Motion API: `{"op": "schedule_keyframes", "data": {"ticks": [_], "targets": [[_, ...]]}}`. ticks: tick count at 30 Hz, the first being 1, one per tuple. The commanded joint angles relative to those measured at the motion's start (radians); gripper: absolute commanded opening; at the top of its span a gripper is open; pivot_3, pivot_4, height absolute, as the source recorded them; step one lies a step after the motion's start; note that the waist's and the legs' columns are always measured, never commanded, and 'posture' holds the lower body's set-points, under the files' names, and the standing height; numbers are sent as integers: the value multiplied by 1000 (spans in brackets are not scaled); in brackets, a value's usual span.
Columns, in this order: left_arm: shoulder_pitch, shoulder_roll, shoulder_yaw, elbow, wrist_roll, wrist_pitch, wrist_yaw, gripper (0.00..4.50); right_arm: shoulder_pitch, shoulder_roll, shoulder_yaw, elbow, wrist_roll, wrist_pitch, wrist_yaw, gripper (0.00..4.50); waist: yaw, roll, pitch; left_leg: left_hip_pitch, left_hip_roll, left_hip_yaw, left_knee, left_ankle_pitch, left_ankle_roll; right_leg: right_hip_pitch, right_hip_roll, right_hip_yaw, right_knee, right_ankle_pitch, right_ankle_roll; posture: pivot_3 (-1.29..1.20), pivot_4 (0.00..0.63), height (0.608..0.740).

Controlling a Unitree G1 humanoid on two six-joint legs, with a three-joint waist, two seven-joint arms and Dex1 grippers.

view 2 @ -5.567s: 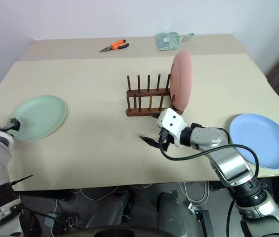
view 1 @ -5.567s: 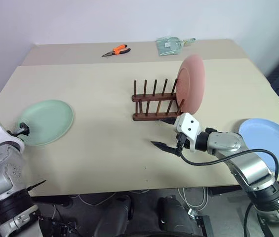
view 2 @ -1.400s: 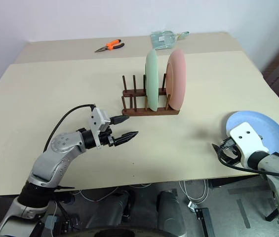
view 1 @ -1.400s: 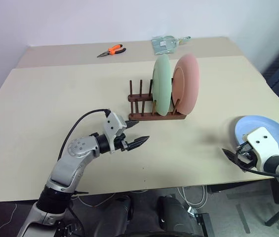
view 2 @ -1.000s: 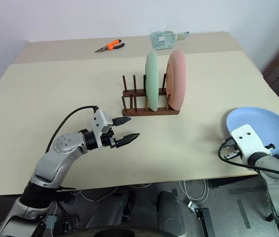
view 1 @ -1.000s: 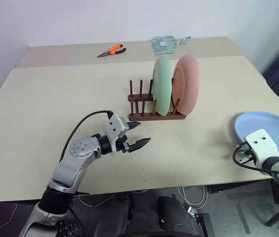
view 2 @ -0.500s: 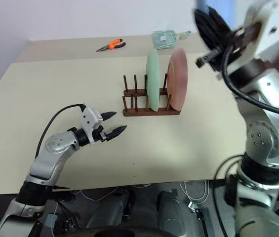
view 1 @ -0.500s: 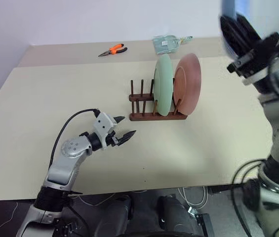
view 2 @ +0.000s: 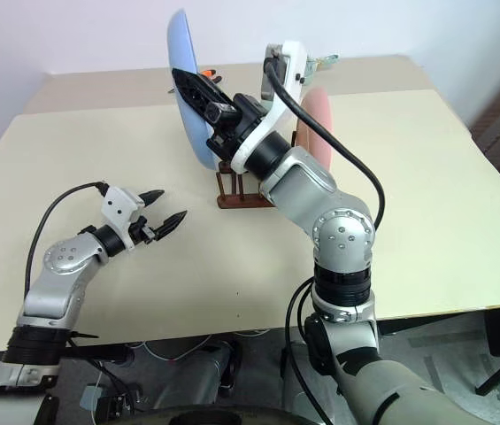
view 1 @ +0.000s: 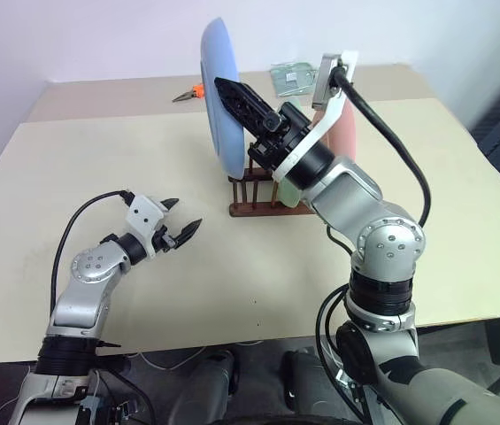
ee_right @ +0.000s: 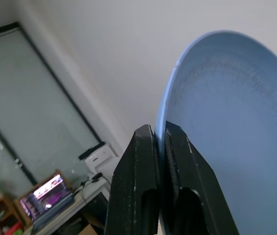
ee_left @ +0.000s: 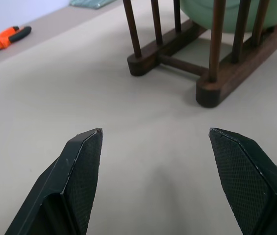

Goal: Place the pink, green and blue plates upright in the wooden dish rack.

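My right gripper point(view 1: 232, 93) is pinched on the blue plate's point(view 1: 220, 97) rim, holding it edge-up at top centre, directly above the wooden dish rack's point(view 1: 248, 192) free pegs. Left gripper point(view 1: 179, 228) sits open, lower left.

green plate point(view 1: 287, 190) mostly hidden behind right arm, rack point(view 1: 248, 193) partly

Light blue plate point(view 1: 220, 97) at upper centre, matte, pinched between black fingers point(ee_right: 145, 181) with a fine cross-hatched texture. Dark brown wooden rack point(ee_left: 212, 73) at mid-frame, with a pale mint green plate point(ee_left: 226, 12) and a salmon pink plate point(view 2: 313, 133) in it. Pale beige table point(view 1: 99, 168) throughout. Orange-and-black pliers point(ee_left: 3, 39) at upper left of the left wrist view. Black left fingers point(view 1: 183, 232) on a white and silver-grey arm.
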Motion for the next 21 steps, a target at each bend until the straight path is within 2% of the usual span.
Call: {"op": "schedule_keyframes", "data": {"ticks": [1, 9, 12, 18, 21], "targets": [[17, -5, 21, -77, -11, 2, 16, 3572, -29, 11, -8, 6, -20, -29, 7, 63, -3, 0, 0, 0, 0, 0, 0, 0, 0, 0, 0, 0, 0, 0, 0, 0, 150, 720], [22, -27, 1, -114, -9, 32, 23, 3572, -25, 36, -19, 105, -97, -50, -33, 63, -20, 0, 0, 0, 0, 0, -1, 1, -1, -1, 0, 0, 1, 0, 0, 0, 150, 720], [20, -32, -3, -118, -7, 36, 23, 3572, -25, 37, -20, 131, -126, -58, -25, 973, -20, 0, 0, 0, 0, 0, -1, 1, -1, -1, 0, 0, 1, 0, 0, 0, 150, 720], [18, -39, -13, -119, -3, 37, 23, 3572, -38, 19, -4, 134, -187, -63, 14, 3932, -20, 1, 0, 0, 0, 0, -1, 1, -1, -1, 1, 0, 1, 0, 0, 0, 150, 720], [15, -40, -19, -118, -1, 38, 20, 3572, -54, -43, 56, 108, -280, -71, 87, 3932, -19, 1, 0, 0, 0, 0, -1, 1, -1, -1, 1, 0, 1, 0, 0, 0, 150, 720]]}}
